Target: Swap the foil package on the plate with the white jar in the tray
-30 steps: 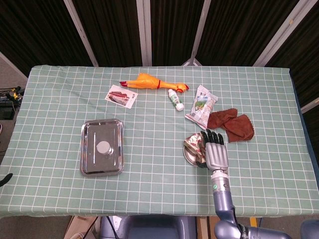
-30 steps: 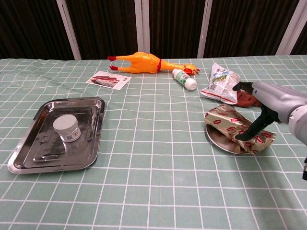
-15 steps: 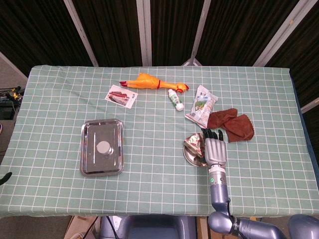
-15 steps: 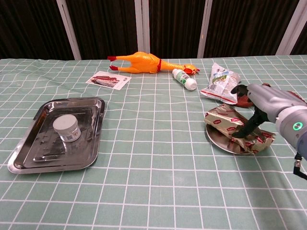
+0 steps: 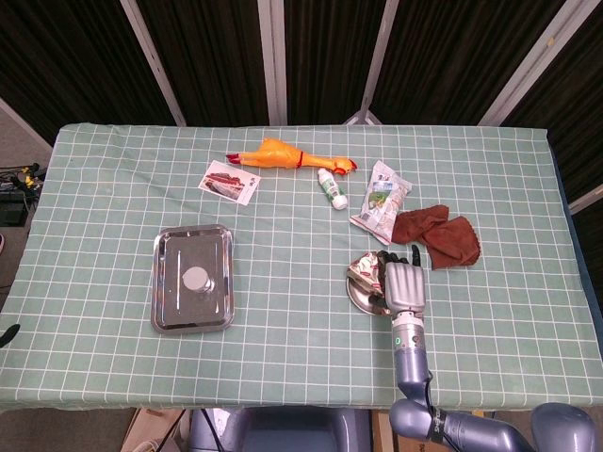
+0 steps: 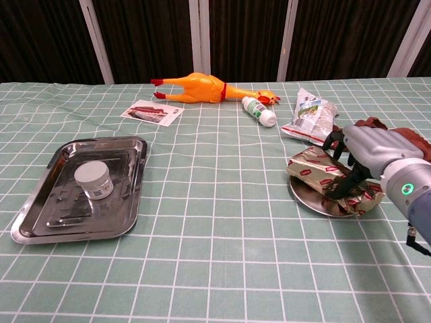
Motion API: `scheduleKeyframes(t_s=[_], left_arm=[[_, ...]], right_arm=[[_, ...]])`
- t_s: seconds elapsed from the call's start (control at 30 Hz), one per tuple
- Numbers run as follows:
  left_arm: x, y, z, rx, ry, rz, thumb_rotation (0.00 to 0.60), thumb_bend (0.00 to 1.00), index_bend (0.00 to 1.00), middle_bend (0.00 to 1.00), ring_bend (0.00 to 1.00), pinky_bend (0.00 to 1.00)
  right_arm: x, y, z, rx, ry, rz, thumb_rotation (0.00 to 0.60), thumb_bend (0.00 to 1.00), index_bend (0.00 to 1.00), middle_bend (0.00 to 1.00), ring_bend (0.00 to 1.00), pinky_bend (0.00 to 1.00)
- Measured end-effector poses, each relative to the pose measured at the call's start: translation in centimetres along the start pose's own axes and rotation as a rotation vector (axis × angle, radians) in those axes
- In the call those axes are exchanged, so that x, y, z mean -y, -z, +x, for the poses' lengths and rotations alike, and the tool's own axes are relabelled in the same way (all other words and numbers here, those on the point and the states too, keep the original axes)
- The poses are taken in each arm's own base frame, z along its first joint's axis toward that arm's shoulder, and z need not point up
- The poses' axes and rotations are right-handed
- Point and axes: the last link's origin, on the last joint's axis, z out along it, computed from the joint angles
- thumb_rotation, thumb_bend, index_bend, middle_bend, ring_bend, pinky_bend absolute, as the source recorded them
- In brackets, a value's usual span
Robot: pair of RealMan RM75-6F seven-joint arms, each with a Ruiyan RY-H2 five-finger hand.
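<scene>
The right hand (image 6: pixel 360 151) covers much of the foil package (image 6: pixel 320 169), so the far side of the package and of the plate (image 6: pixel 311 200) beneath it is hidden in the chest view. In the head view the same hand (image 5: pixel 405 282) blocks the right half of the plate (image 5: pixel 358 299). Its dark fingers (image 6: pixel 347 183) curl down onto the top of the package and touch it; whether they actually grip it cannot be told. Of the left hand only a dark fingertip shows, at the left edge of the head view.

The foil package lies on the plate, at the right of the tabletop (image 5: pixel 283 358). The white jar (image 6: pixel 93 180) stands upright in the metal tray (image 6: pixel 40 219) at the left, well apart from the plate.

The tabletop wears a green cloth with a white grid. Behind it stand dark slatted panels with pale uprights.

The package bears red labels, too small to read. The jar's label is likewise unreadable. A printed card (image 6: pixel 152 112) lies flat near the rubber chicken (image 6: pixel 202 87), its picture unclear. A small white bottle (image 6: pixel 259 111) with a green label lies on its side beside a crinkled snack bag (image 6: pixel 308 114). A brown cloth (image 5: pixel 438 235) lies just beyond the hand.
</scene>
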Motion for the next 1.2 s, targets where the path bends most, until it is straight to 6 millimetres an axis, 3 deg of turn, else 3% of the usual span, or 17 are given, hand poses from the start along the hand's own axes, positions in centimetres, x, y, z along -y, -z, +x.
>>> scheduleKeyframes(t_s=[0.3,0.63,1.2], left_arm=[[0.0,0.0,0.0,-0.001,0.002,-0.002,0.600,0.13,0.17,0.00,0.00,0.13],[0.0,0.0,0.1,0.005,0.007,-0.002,0.600,0.13,0.18,0.00,0.00,0.13],[0.1,0.0,0.1,0.015,0.021,-0.002,0.600,0.13,0.22,0.00,0.00,0.13]], right_arm=[[0.1,0.0,-0.6,0.011,0.018,-0.012,0.600,0.14,0.36,0.41,0.45,0.01],[0.2,0.0,-0.4,-0.013,0.009,0.000,0.600,0.14,0.45,0.54,0.58,0.09],[0.5,0.0,0.4,-0.056,-0.060,0.038,0.600,0.35,0.54,0.60,0.60,0.11]])
